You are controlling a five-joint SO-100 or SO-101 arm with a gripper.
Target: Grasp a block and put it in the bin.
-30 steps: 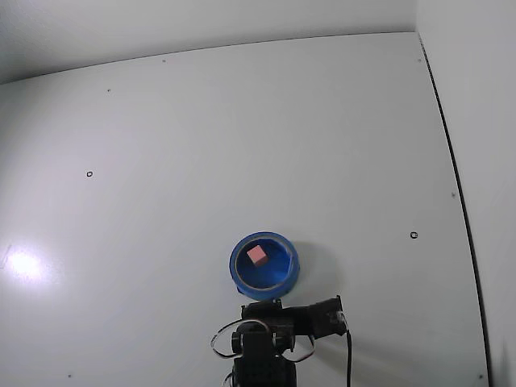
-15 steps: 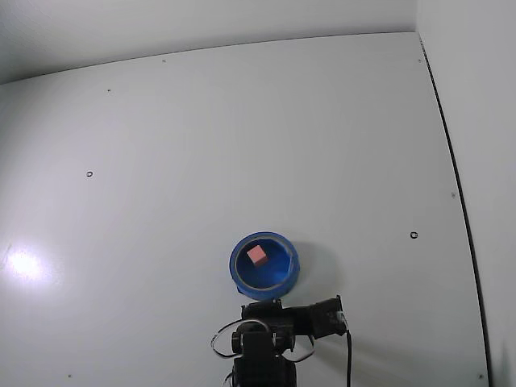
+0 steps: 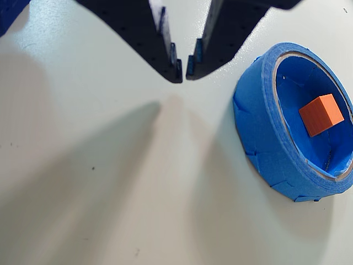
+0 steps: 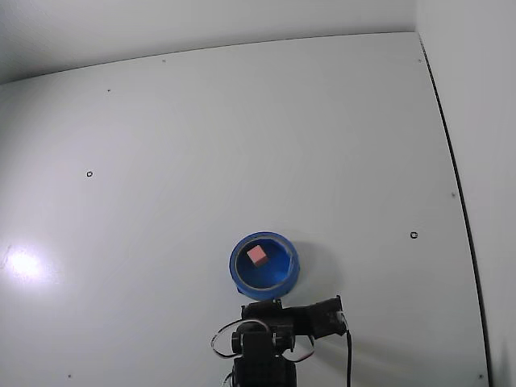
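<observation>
A small pink-red block (image 3: 321, 114) lies inside the blue bin (image 3: 258, 130), on its floor and apart from the wall. The fixed view shows the same: the block (image 4: 257, 255) rests in the bin (image 4: 239, 276) near the table's front. My gripper (image 3: 183, 74) hangs over bare table just left of the bin in the wrist view. Its dark fingertips almost touch and hold nothing. In the fixed view the folded arm (image 4: 270, 339) sits right below the bin, and the fingers themselves are hard to make out there.
A white table (image 4: 242, 145) spreads out on all sides of the bin, with a few small screw holes (image 4: 414, 235). A wall edge (image 4: 451, 161) runs down the right side. A black cable (image 4: 349, 359) trails from the arm's right side.
</observation>
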